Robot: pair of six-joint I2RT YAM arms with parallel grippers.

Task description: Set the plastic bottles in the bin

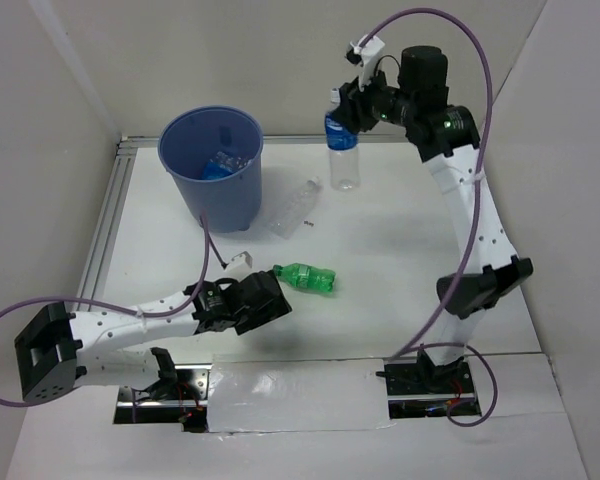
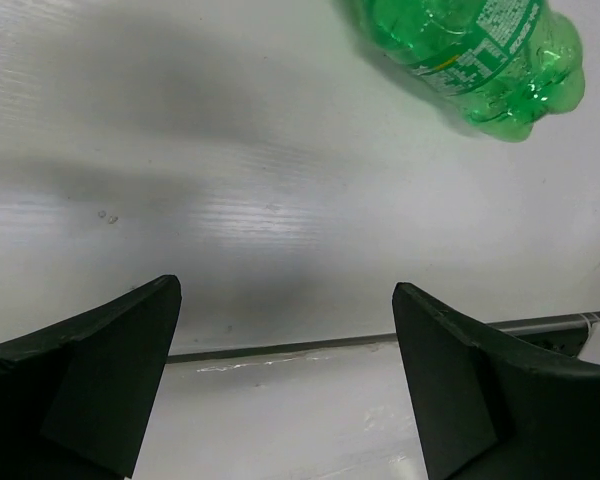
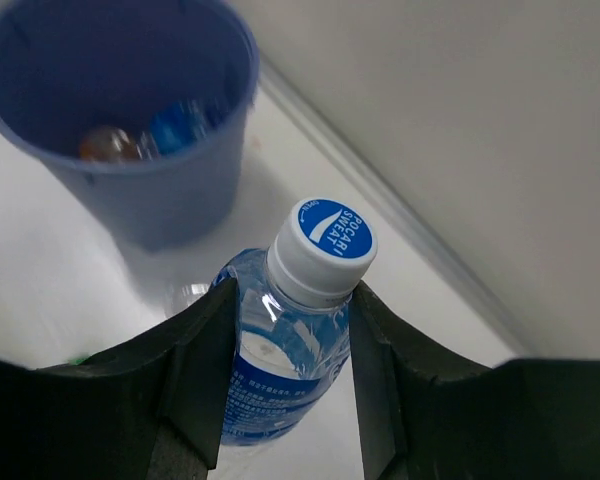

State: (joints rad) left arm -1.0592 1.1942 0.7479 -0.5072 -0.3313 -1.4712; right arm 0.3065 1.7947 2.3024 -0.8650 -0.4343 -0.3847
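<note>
My right gripper (image 1: 348,108) (image 3: 292,295) is shut on the shoulder of a clear bottle with a blue label (image 1: 341,135) (image 3: 280,350), held upright by the back wall, right of the bin. The blue-purple bin (image 1: 220,205) (image 3: 150,215) holds bottles (image 1: 220,163), an orange one (image 3: 105,143) and a blue-labelled one (image 3: 175,125). A plain clear bottle (image 1: 295,207) lies by the bin's right side. A green bottle (image 1: 305,277) (image 2: 480,60) lies mid-table. My left gripper (image 1: 270,300) (image 2: 285,288) is open and empty, low, just left of the green bottle.
A metal rail (image 1: 110,215) runs along the table's left edge. White walls close the back and both sides. A taped seam (image 1: 290,395) crosses the front between the arm bases. Purple cables (image 1: 205,235) loop over both arms.
</note>
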